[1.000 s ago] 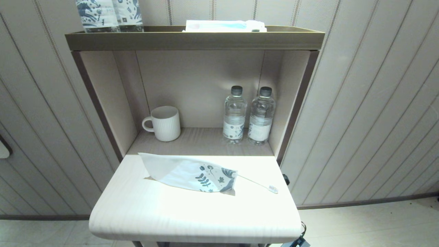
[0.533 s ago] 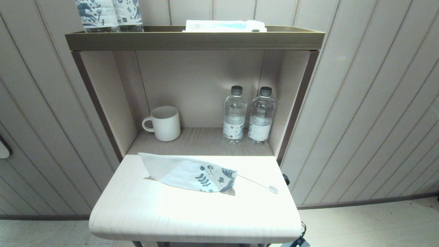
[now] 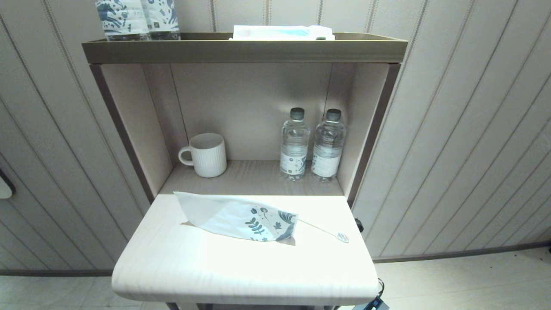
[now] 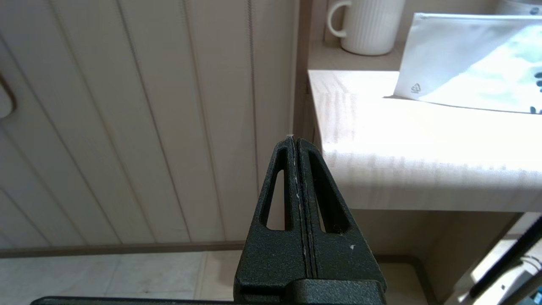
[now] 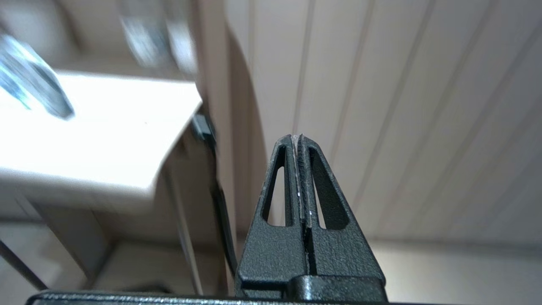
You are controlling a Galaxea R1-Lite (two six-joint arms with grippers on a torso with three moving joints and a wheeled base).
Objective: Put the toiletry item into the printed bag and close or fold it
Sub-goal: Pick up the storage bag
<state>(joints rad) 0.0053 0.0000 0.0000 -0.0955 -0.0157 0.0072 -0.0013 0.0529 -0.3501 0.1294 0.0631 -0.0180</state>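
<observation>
The printed bag point(image 3: 234, 217) lies flat on the pale shelf top point(image 3: 241, 267), its blue leaf print toward the right; its plain white end point(image 4: 461, 59) shows in the left wrist view. The toothbrush point(image 3: 323, 230) pokes out of the bag's printed end, handle partly inside, bristled head point(image 3: 342, 237) resting on the surface. My left gripper point(image 4: 295, 140) hangs shut and empty below and left of the shelf's front edge. My right gripper point(image 5: 297, 137) hangs shut and empty, low, off the shelf's right side. Neither arm shows in the head view.
A white ribbed mug point(image 3: 205, 155) and two water bottles point(image 3: 294, 144) point(image 3: 328, 145) stand in the recess behind the bag. The top tray point(image 3: 241, 49) holds printed bottles point(image 3: 137, 19) and a flat packet point(image 3: 282, 32). Panelled walls flank the unit.
</observation>
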